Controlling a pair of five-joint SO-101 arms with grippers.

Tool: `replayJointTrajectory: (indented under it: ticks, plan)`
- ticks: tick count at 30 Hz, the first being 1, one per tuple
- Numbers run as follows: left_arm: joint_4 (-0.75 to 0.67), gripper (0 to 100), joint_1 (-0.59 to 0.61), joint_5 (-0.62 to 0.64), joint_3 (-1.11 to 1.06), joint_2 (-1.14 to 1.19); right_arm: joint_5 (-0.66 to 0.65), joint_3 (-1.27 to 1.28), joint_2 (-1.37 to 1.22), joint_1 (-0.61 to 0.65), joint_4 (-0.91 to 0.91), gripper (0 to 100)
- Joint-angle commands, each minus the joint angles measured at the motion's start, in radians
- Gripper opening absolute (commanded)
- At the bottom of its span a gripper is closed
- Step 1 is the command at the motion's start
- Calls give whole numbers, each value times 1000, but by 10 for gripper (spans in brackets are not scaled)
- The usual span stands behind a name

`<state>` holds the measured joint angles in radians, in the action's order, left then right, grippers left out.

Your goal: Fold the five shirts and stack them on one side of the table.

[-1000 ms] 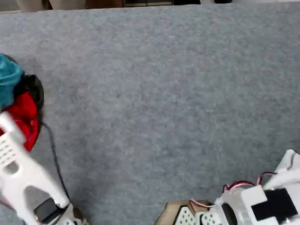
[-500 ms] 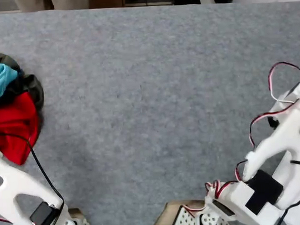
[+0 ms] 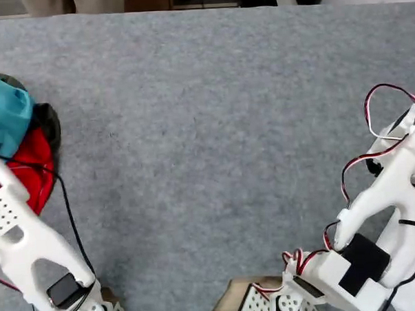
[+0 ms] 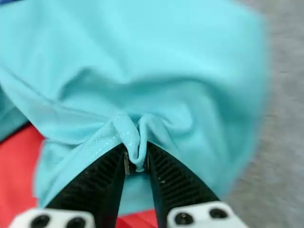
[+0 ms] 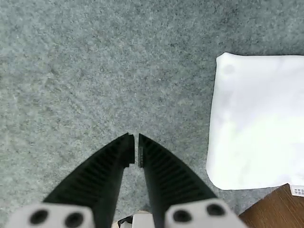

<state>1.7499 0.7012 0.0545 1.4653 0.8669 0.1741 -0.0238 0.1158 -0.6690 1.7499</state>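
**Left claw has the teal shirt; bare table lies to its right**

- Far left edge of table (image 3: 213, 128): a bunched pile. The teal shirt (image 3: 6, 116) is on top, with the dark shirt (image 3: 49, 124) touching it at the side toward the table's middle and the red shirt (image 3: 36, 166) on the near side, toward the arm bases.
- The left arm (image 3: 26, 253) rises from the near-left corner and leans over the red cloth toward the teal.
- Left gripper (image 4: 137, 164): jaws pinched on a small ridge of teal fabric, which stands up as a fold between the pads. The rest of the shirt spreads away beyond the tips. Red shows under it in the wrist view.
- The teal shirt is crumpled, so no long axis, collar or hem can be read.
- Key relation: the shirt is at the claw itself. The open grey surface runs from the pile toward the table's middle and right. My reading is that the next pull goes that way, off the pile.
- Risk, as a guess: the pinch is thin and could slip, or the teal could drag the dark shirt along.
- Right arm (image 3: 389, 203): near-right corner, well apart from the pile, so the left arm is far nearer.
- Right gripper (image 5: 134, 147): tips together, gripping nothing, over bare table.
- A white folded shirt (image 5: 256, 118) lies flat just beside it, not touching. It is probably one already finished.
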Motion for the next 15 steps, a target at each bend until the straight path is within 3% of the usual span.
replayJointTrajectory:
  ticks: [1, 9, 15]
  plan:
    - [12, 19, -129, 32, -69, -156, 12, 13, 42, 16, 2, 24]
    - [9, 19, -603, 121, -448, -446, 14, 145, 42, 12, -117, 25]
    - [9, 19, -1007, 115, -514, -503, 14, 163, 42, 10, -155, 26]
